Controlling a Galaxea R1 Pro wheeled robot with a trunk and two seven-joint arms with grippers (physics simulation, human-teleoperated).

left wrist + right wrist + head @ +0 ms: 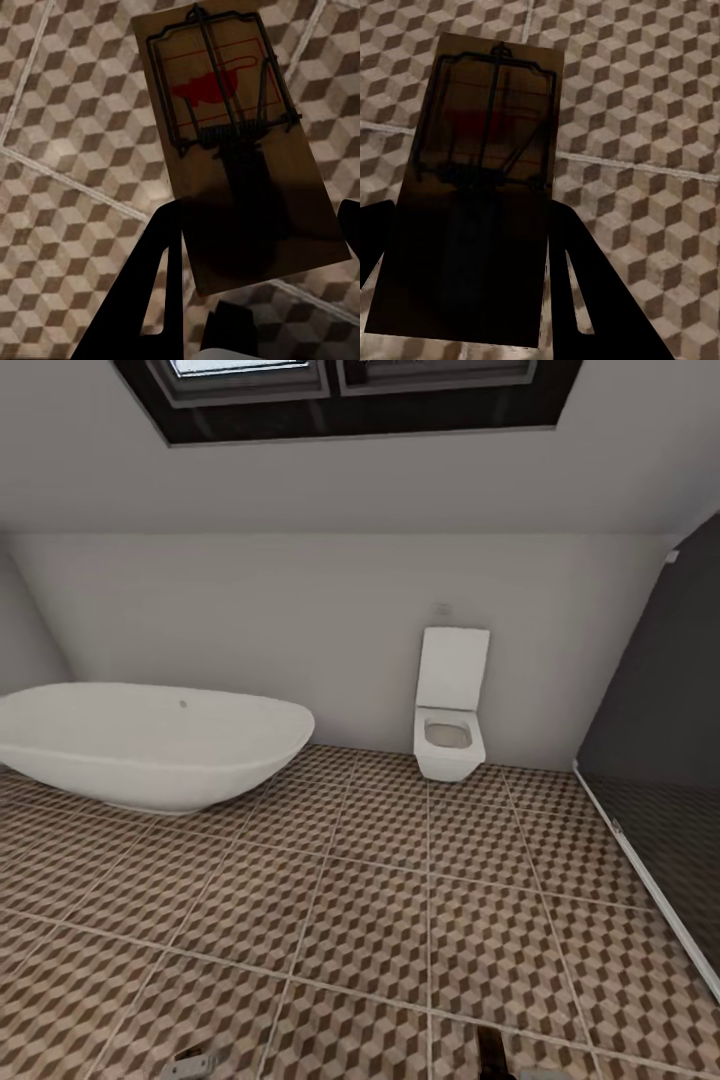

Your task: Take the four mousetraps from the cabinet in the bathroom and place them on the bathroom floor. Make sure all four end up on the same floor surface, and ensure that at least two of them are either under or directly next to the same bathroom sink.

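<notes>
In the left wrist view, my left gripper (pixel 255 247) is shut on a tan mousetrap (pixel 225 127) with a dark spring bar and a red mark, held above the cube-patterned bathroom floor (pixel 67 150). One dark finger (pixel 142 300) presses its edge. In the right wrist view, my right gripper (pixel 472 270) is shut on a second mousetrap (pixel 484 165), which lies in shadow over the same floor (pixel 645 112). At the bottom edge of the head view, a grey bit (pixel 195 1062) and a dark bit (pixel 492 1052) of my arm ends peek in. The cabinet and the sink are out of view.
A white oval bathtub (pixel 150 740) stands at the left. A white square toilet (pixel 450 730) hangs on the far wall. The dark glass-walled shower (pixel 660 780) closes off the right side. Open tiled floor (pixel 380 920) stretches between them, under a sloped ceiling.
</notes>
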